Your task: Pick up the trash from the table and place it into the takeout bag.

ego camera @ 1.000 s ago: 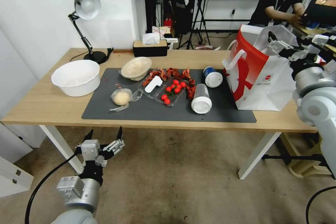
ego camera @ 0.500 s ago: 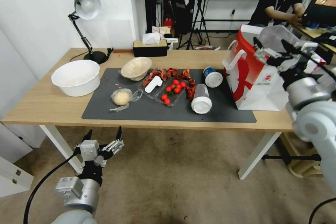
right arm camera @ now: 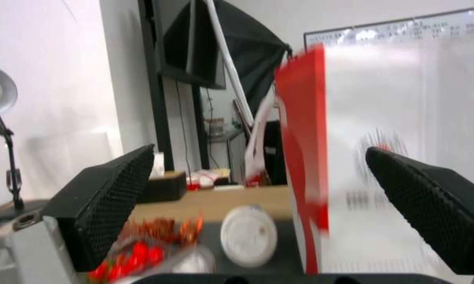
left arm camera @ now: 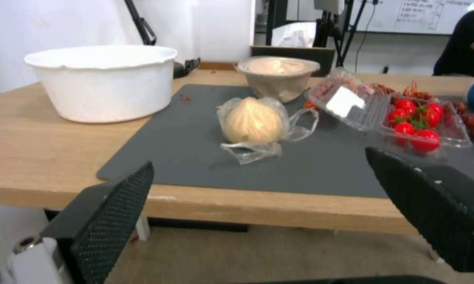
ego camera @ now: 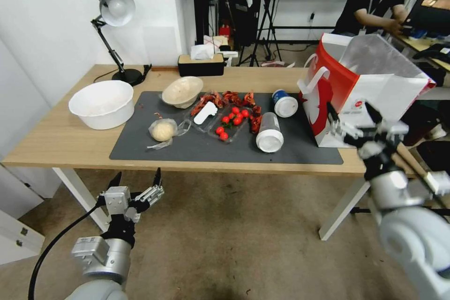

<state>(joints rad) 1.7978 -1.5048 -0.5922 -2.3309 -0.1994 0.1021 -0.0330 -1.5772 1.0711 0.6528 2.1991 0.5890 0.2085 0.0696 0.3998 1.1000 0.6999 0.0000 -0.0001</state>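
Both grippers empty and spread, trash on the mat, bag at the table's right end

The right gripper (ego camera: 354, 119) hangs in front of the takeout bag (ego camera: 370, 98), just off the table (ego camera: 61, 140) front edge near its right end, fingers wide apart and holding nothing. The bag stands upright on the right end of the tabletop, red side panel facing the mat (ego camera: 187, 147). In the right wrist view the bag (right arm camera: 405, 157) is close ahead and smeared, its logo unreadable.

Trash lies well left of that gripper, on the mat: clear plastic cup with white lid (ego camera: 269, 133) on its side, blue-white cup (ego camera: 284, 102) on its side just behind it near the bag, beige bowl (ego camera: 182, 91) tilted at the mat's back left, clear bag with pale lump (ego camera: 163, 130) in front of the bowl. A clear tray of tomatoes (ego camera: 229, 124) sits mid-mat with red scraps behind it; cannot tell whether a can is among them. Large white bowl (ego camera: 102, 103) sits on bare wood left of the mat.

The left gripper (ego camera: 136, 186) is just above tabletop height and in front of the table edge, fingers pointing forward and spread, empty. Its wrist view looks level across the tabletop at the pale lump bag (left arm camera: 255, 122), with only the finger pads (left arm camera: 116, 209) showing at the frame edges
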